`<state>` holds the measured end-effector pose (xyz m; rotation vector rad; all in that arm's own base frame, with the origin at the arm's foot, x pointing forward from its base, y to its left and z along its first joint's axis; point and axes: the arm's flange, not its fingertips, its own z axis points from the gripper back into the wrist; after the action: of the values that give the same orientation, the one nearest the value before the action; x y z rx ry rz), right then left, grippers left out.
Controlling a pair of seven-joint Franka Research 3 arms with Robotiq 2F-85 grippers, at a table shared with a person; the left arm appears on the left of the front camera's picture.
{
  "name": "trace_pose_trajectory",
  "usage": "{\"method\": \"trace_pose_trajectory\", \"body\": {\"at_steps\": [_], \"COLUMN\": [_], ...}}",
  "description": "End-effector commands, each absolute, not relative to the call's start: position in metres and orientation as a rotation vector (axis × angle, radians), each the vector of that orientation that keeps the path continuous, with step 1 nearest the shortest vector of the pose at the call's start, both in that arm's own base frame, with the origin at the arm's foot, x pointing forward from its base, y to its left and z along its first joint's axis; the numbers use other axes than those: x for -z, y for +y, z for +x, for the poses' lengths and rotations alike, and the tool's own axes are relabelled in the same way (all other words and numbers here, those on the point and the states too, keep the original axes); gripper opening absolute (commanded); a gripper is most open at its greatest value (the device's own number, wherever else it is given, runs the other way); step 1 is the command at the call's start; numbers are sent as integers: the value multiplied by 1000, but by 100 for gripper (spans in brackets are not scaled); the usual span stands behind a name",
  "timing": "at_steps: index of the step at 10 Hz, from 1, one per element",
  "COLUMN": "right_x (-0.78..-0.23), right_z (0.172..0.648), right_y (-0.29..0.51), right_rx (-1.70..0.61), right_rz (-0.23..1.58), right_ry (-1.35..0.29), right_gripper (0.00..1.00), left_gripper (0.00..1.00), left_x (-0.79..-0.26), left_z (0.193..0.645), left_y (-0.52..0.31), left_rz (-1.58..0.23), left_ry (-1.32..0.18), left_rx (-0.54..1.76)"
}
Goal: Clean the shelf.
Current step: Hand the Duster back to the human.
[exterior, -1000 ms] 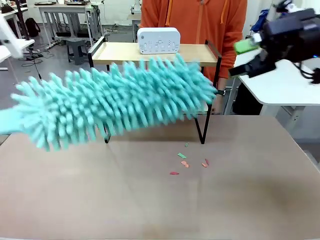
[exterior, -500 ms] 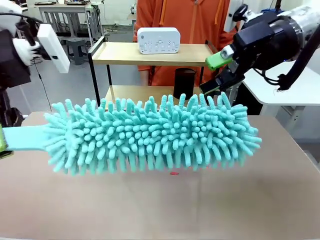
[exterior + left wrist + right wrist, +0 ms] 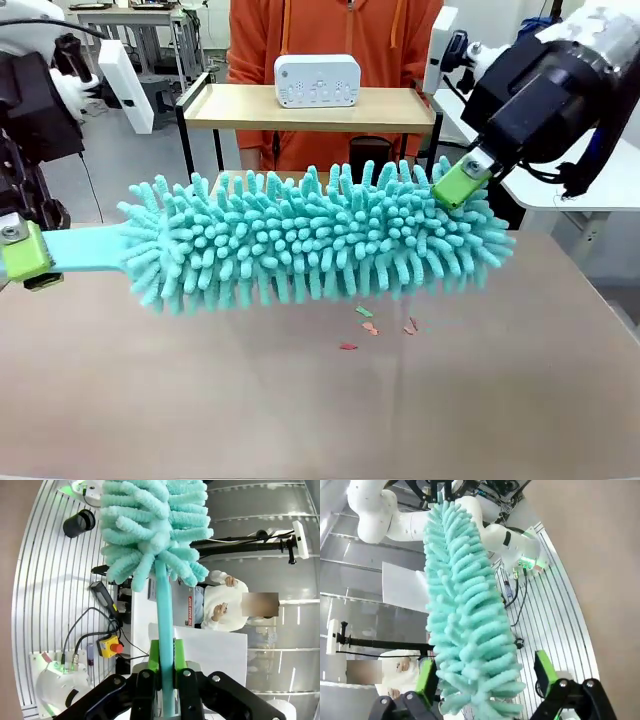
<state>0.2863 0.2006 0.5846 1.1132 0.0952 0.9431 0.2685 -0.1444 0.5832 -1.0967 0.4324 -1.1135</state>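
Brown table (image 3: 500, 400), left gripper (image 3: 165, 680) clamping duster (image 3: 320, 240)

Each white-shelled arm ends in a black, boxy end effector with bright green pads: left end effector (image 3: 22, 255), right end effector (image 3: 462, 182). Black cables trail from the right wrist. The person wears an orange zip hoodie (image 3: 330, 30) with drawstrings.

The wide teal duster (image 3: 320, 235) hangs across the front of the shelf (image 3: 310, 107), blocking its lower board; the bench (image 3: 320, 400) below lies open except small scraps (image 3: 375, 325).
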Motion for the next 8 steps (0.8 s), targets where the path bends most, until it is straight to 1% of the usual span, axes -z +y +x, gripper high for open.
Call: {"method": "trace_pose_trajectory", "body": {"at_steps": [1, 2, 4, 8], "right_x": [-589, -589, -586, -585], "right_z": [289, 288, 286, 279], "right_y": [200, 202, 209, 214], "right_rx": [-949, -946, -953, -978], "right_rz": [1102, 1102, 1112, 1122], "right_ry": [87, 70, 96, 113], "right_gripper": [100, 100, 100, 100], "left_gripper": [12, 12, 12, 12], "left_x": [-585, -585, -584, -582], "left_z": [267, 266, 268, 271], "left_y": [-148, -149, -156, -174], "left_rz": [-1124, -1132, -1128, -1121], "left_ry": [430, 431, 403, 401], "left_rx": [1137, 1137, 1139, 1154]}}
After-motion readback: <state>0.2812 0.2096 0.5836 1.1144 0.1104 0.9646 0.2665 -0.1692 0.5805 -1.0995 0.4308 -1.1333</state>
